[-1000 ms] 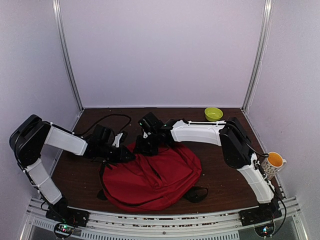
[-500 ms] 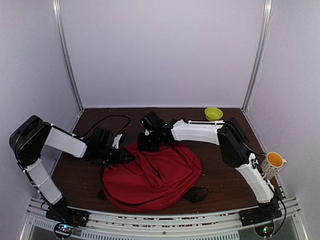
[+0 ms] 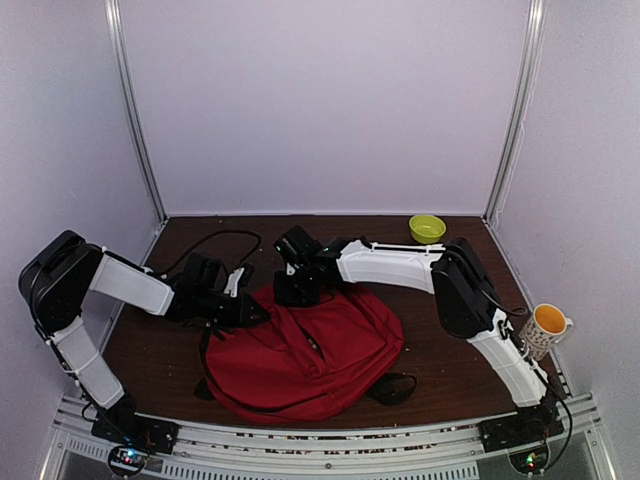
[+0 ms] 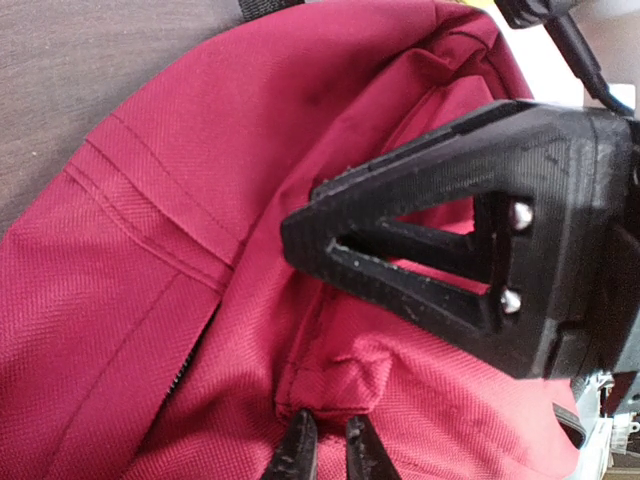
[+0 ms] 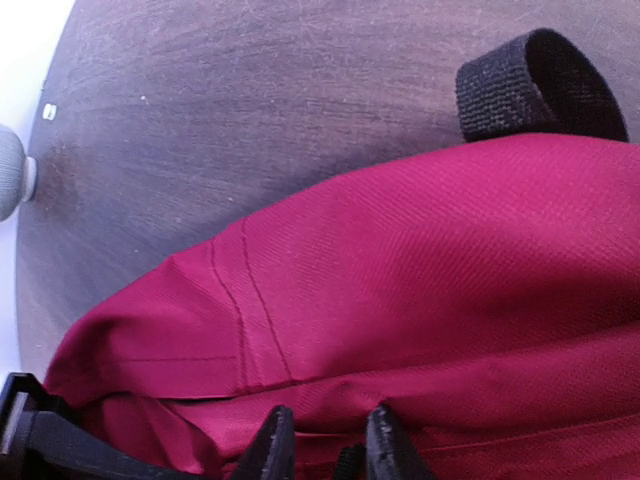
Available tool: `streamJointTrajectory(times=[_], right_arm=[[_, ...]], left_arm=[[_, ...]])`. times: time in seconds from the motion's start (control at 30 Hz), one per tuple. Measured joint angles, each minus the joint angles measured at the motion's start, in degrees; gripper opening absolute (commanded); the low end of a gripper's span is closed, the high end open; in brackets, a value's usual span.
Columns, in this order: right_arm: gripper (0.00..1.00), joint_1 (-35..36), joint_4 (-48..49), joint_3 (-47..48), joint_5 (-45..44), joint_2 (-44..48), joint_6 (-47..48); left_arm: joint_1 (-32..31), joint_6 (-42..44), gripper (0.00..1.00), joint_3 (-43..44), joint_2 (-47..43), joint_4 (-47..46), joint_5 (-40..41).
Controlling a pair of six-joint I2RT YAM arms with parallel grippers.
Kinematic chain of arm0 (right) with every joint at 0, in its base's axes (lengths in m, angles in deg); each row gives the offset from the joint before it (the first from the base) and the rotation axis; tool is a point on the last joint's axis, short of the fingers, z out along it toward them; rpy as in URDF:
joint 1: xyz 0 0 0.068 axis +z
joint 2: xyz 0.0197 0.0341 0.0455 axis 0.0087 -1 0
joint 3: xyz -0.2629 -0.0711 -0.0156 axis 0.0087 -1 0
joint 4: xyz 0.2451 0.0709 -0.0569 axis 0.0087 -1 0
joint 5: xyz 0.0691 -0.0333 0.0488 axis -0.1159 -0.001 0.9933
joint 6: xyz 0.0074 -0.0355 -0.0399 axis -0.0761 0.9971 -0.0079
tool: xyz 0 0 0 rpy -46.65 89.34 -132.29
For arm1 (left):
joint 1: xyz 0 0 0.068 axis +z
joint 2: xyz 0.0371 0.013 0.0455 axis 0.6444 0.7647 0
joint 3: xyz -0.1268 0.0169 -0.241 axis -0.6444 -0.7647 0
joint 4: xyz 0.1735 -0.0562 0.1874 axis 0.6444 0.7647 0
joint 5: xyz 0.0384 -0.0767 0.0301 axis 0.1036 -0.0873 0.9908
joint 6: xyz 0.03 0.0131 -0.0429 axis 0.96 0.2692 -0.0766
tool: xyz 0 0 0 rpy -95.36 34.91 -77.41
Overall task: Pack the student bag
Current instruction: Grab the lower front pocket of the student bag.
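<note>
Looking from above, the bag [image 3: 300, 360] lies on the table [image 3: 440, 355], left gripper [image 3: 245, 312] and right gripper [image 3: 297, 290] at its far edge. Left wrist: the left jaws pinch a red fold, which may slip. Right wrist: jaws nearly closed over the seam, gripping or not I cannot tell; tugging could drag the bag.

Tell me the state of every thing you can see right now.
student bag, lying flat on the table, whether unzipped unclear.
left gripper, shut on a fold of the student bag.
right gripper, at the student bag's seam, grip unclear.
green bowl, upright, looks empty.
mug, upright.
</note>
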Motion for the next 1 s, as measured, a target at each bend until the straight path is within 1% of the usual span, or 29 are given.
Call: streamJointTrajectory(times=[0.07, 0.1, 0.17, 0.2, 0.37, 0.5, 0.63, 0.83, 1.0], right_arm=[[0.19, 0.55, -0.42, -0.02, -0.85, 0.0, 0.79], [0.14, 0.74, -0.48, -0.04, -1.16, 0.0, 1.03], [0.01, 1.01, -0.52, -0.11, -1.44, 0.0, 1.51], [0.0, 1.16, -0.52, -0.13, -1.49, -0.02, 1.66], [0.0, 1.46, -0.26, -0.35, -1.46, -0.02, 1.88], [0.0, 1.22, 0.13, -0.46, -0.42, 0.35, 2.34], [0.0, 1.14, 0.31, -1.66, 1.07, 3.21, 2.89], [0.0, 1.49, 2.97, -8.87, 2.8, 12.92, 2.95], [0.0, 1.84, 5.31, -15.1, 2.93, 16.55, 2.86]], left_arm=[[0.0, 0.02, 0.12, 0.0, 0.0, 0.0, 0.0], [0.0, 0.02, 0.12, 0.0, 0.0, 0.0, -0.02], [0.0, 0.02, 0.11, 0.0, 0.02, 0.02, -0.02], [0.0, 0.02, 0.1, 0.0, 0.07, 0.0, -0.04], [0.0, -0.15, 0.04, 0.02, 0.39, -0.09, 0.0], [0.02, -0.22, 0.02, 0.02, 0.55, -0.2, 0.09], [0.02, -0.52, 0.0, 0.02, 0.55, -0.24, 0.17], [-0.02, -1.18, 0.0, 0.02, 0.42, -0.59, 0.13], [-0.13, -1.31, 0.0, 0.02, 0.26, -0.48, 0.15]])
